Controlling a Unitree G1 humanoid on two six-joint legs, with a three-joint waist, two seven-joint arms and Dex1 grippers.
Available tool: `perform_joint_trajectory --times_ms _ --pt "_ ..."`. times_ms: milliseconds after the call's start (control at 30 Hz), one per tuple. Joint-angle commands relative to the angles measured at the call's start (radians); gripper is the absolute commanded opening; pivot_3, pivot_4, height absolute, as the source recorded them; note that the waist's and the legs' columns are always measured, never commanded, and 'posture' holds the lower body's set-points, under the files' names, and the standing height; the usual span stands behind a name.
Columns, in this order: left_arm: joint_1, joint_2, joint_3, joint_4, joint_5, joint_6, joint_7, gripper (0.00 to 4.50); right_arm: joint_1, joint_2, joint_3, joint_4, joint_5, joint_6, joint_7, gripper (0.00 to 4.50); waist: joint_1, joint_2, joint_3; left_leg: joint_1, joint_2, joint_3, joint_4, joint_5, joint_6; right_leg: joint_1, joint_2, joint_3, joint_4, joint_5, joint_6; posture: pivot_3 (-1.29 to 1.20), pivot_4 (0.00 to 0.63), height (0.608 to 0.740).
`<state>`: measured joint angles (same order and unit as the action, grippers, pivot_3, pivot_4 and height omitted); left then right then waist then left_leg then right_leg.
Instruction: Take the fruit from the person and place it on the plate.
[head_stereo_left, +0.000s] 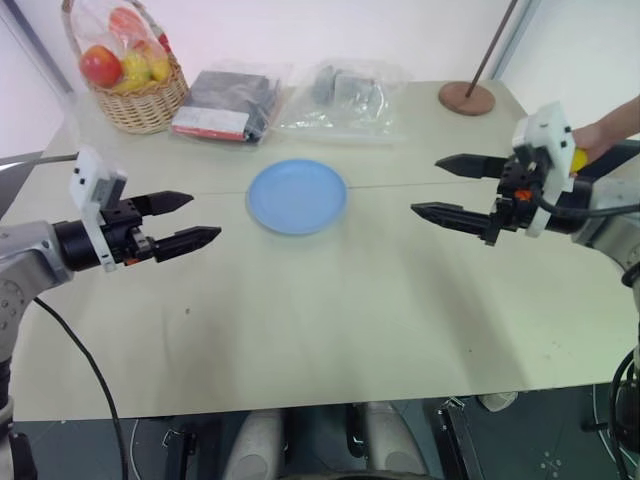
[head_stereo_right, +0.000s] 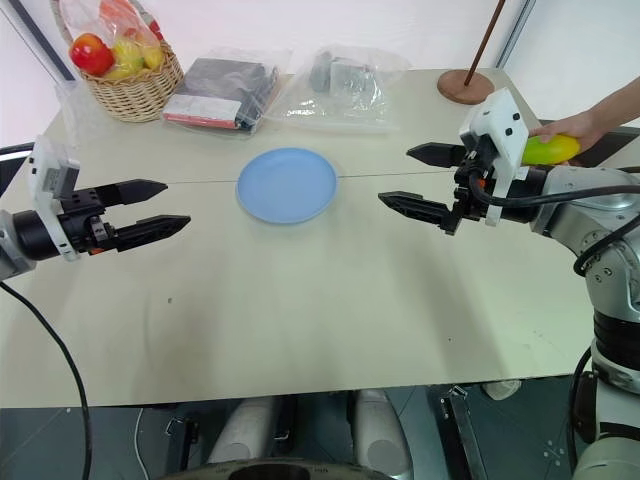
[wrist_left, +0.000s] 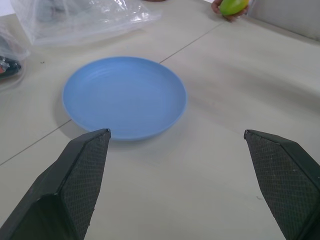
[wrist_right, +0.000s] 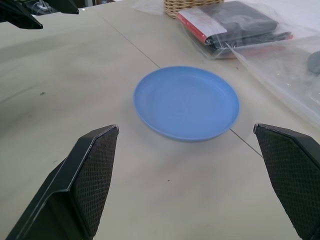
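Note:
The light-blue plate (head_stereo_right: 287, 184) lies empty in the middle of the table. At the right edge a person's hand (head_stereo_right: 588, 126) holds the yellow-green fruit (head_stereo_right: 549, 150) just behind my right wrist. My right gripper (head_stereo_right: 413, 181) hovers open above the table, right of the plate, pointing toward it, nothing between its fingers. My left gripper (head_stereo_right: 155, 207) hovers open on the plate's left, also pointing inward and empty. In the left wrist view the plate (wrist_left: 124, 96) sits ahead and the fruit (wrist_left: 233, 6) shows far off.
A wicker basket (head_stereo_left: 140, 95) with a red apple and bagged yellow fruits stands at the back left. Dark packets in plastic bags (head_stereo_left: 235, 103) and a clear bag (head_stereo_left: 345, 95) lie behind the plate. A round brown disc with a pole (head_stereo_left: 466, 98) stands at the back right.

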<state>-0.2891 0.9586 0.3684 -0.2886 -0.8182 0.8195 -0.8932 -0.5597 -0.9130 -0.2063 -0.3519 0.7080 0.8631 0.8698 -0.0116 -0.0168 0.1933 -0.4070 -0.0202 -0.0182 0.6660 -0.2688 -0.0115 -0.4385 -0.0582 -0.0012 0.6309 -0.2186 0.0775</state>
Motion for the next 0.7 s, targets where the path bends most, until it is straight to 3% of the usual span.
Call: perform_joint_trajectory --times_ms 33,700 --pt "0.0 0.008 0.015 -0.023 -0.013 -0.008 -0.021 4.5 -0.01 -0.014 -0.033 -0.026 0.011 -0.018 -0.001 4.43 0.0 0.0 0.0 0.0 0.0 0.0 0.0 0.0 0.0 0.0 0.0 0.0 0.0 0.0 0.0 0.0 0.15 0.74" --pt "0.002 -0.006 0.026 -0.033 -0.04 -0.003 0.0 4.5 -0.025 -0.017 -0.023 -0.015 0.008 -0.019 0.001 4.43 0.0 0.0 0.0 0.0 0.0 0.0 0.0 0.0 0.0 0.0 0.0 0.0 0.0 0.0 0.0 0.0 0.15 0.74"
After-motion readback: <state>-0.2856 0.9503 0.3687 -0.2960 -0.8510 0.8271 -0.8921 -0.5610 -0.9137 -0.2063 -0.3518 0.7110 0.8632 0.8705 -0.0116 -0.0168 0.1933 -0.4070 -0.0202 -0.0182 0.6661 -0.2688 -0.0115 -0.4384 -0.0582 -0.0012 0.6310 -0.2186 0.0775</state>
